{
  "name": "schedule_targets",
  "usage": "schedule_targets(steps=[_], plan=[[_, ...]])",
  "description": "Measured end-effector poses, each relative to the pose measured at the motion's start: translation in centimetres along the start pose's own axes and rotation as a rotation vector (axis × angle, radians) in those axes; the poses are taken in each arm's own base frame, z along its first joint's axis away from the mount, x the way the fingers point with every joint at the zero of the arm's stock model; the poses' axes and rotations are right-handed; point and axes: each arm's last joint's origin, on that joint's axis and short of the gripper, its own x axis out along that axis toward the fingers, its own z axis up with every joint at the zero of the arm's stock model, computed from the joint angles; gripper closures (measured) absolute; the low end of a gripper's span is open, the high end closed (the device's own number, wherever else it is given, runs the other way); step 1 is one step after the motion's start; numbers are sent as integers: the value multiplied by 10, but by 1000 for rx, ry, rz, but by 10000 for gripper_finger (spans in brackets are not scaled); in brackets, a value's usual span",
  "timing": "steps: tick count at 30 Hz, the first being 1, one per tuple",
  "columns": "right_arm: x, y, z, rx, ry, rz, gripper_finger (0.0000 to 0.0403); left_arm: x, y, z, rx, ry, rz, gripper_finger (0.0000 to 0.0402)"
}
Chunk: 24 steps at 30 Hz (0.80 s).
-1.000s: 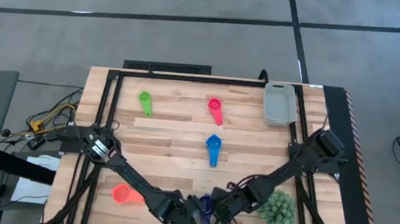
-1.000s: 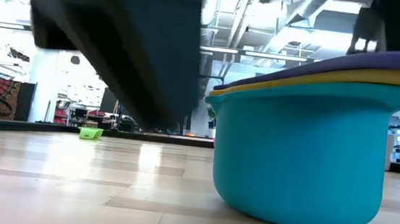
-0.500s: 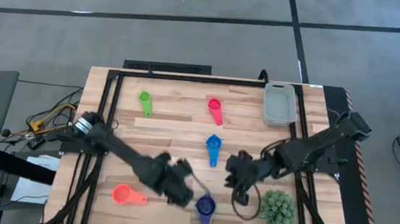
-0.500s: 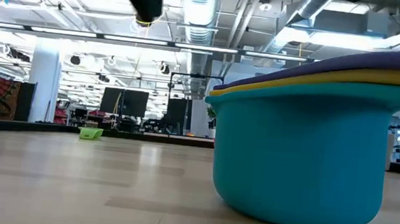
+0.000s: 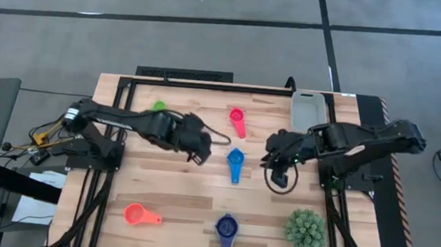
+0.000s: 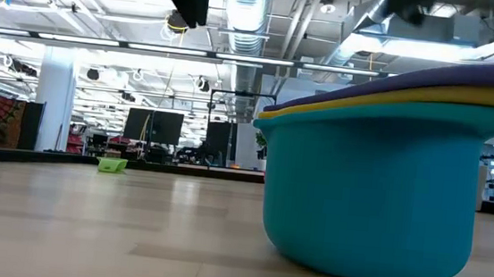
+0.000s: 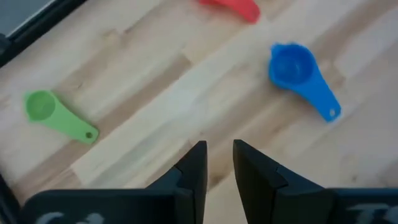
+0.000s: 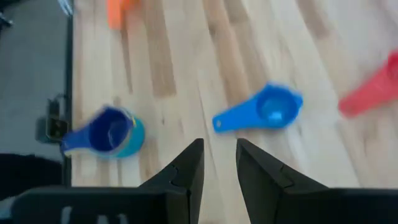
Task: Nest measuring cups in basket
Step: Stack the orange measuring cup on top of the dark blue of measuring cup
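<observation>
**Q:** Since the frame half a second back, what has shifted?

**A:** Both arms have pulled away from the near-edge stack toward mid-table. Left gripper (image 5: 200, 150) sits left of the blue plastic measuring cup (image 5: 235, 160), right gripper (image 5: 275, 162) to its right. Each pair of fingers is nearly closed with a thin gap, holding nothing.

**Q:** Where are the task items?

**A:** Stack of nested cups (image 5: 226, 228), navy plastic scoop on top, at the near edge. The low view shows a yellow rim between the navy cup and the light blue plastic cup (image 6: 369, 199) at the bottom. Blue cup lies mid-table, handle toward the near edge. Pink-red plastic scoop (image 5: 237, 120) beyond it. Small green plastic scoop (image 5: 159, 106) at far left, partly covered by the left arm. Orange plastic scoop (image 5: 138, 213) near left, well apart from the stack. Pale grey rectangular plastic basket (image 5: 308, 114) at the far right corner, no cup visible inside.

**Q:** Obstructions?

**A:** Spiky green ball-shaped plant (image 5: 305, 230) stands at near right, beside the stack but apart. Right arm lies across the space between basket and blue cup.

**Q:** Surface and room?

**A:** Light wooden slat tabletop (image 5: 182, 192) with a black metal frame (image 5: 184, 81), on grey floor. Low view: open hall, ceiling ducts, strip lights, dark monitors behind.
</observation>
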Motion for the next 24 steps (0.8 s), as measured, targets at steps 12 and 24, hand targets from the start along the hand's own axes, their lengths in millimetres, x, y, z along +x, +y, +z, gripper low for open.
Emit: schedule_targets(steps=[12, 24], plan=[[12, -33, -70, 311, 56, 39, 284, 29, 64, -73, -307, 214, -161, 334], [18, -50, -57, 384, -84, -20, 250, 26, 66, -159, 218, 602, -281, 294]])
